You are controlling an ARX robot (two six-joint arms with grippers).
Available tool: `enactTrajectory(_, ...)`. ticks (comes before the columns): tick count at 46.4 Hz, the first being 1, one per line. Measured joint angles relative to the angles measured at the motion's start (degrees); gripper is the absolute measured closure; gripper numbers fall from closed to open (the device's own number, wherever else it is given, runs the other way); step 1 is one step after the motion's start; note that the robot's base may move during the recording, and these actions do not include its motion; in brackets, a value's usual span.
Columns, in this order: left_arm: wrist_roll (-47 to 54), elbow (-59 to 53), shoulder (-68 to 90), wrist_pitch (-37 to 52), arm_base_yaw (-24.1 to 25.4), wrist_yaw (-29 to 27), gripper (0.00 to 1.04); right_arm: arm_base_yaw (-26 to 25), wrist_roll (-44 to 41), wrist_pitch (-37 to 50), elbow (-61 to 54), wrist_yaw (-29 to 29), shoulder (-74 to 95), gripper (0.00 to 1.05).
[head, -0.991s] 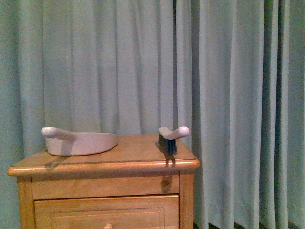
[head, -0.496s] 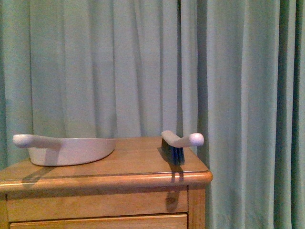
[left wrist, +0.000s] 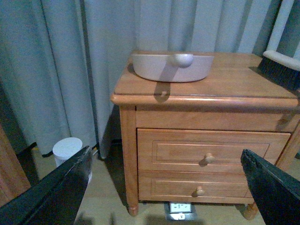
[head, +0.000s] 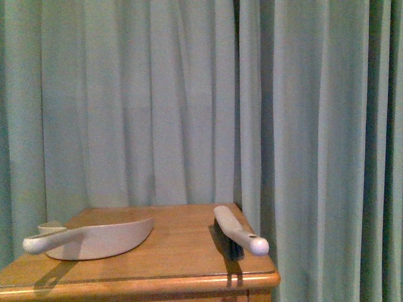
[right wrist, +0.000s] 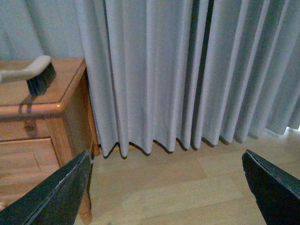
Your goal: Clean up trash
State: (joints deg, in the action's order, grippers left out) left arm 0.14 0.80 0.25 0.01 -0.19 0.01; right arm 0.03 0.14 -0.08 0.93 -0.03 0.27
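Note:
The trash is out of view in every frame. A pale dustpan lies on the left of the wooden nightstand, and a hand brush with dark bristles lies on its right. The dustpan and the brush also show in the left wrist view, the brush in the right wrist view. My left gripper hangs open in front of the nightstand's drawers, with nothing between its fingers. My right gripper is open over bare wooden floor to the right of the nightstand.
Teal curtains hang right behind the nightstand and reach the floor. A small white cylinder stands on the floor left of the nightstand. A power strip lies under it. The nightstand has two drawers with round knobs.
The front view has risen: the nightstand's top now shows from above and its drawers have dropped out of the frame. Dustpan and brush lie where they were.

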Motion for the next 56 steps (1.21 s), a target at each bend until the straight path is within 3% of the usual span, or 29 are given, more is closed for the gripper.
enactTrajectory(18, 0.0, 0.0, 0.0, 0.0, 0.0, -0.02, 0.08, 0.0, 0.0, 0.0, 0.0, 0.0, 0.0, 0.07)
enactTrajectory(24, -9.27, 5.46, 13.18, -2.78, 0.5, 1.25, 0.08, 0.0, 0.0, 0.0, 0.0, -0.02, 0.0, 0.07)
enactTrajectory(27, -11.61, 14.21, 28.68, 2.14, 0.39, 1.95, 0.08, 0.0, 0.0, 0.0, -0.02, 0.0, 0.0, 0.07)
enactTrajectory(31, -10.67, 28.02, 44.94, 1.03, -1.88, 1.51, 0.08, 0.0, 0.0, 0.0, 0.0, 0.0, 0.0, 0.07)
enactTrajectory(43, -2.86, 63.67, 76.89, -17.84, -11.08, -3.48, 0.08, 0.0, 0.0, 0.0, -0.02, 0.0, 0.0, 0.07)
enactTrajectory(48, -4.44, 74.05, 85.66, -23.43, -12.63, -3.91, 0.08, 0.0, 0.0, 0.0, -0.02, 0.0, 0.0, 0.07)
enactTrajectory(56, -5.68, 85.92, 99.97, -28.11, -12.7, -9.75, 0.08, 0.0, 0.0, 0.0, -0.02, 0.0, 0.0, 0.07)
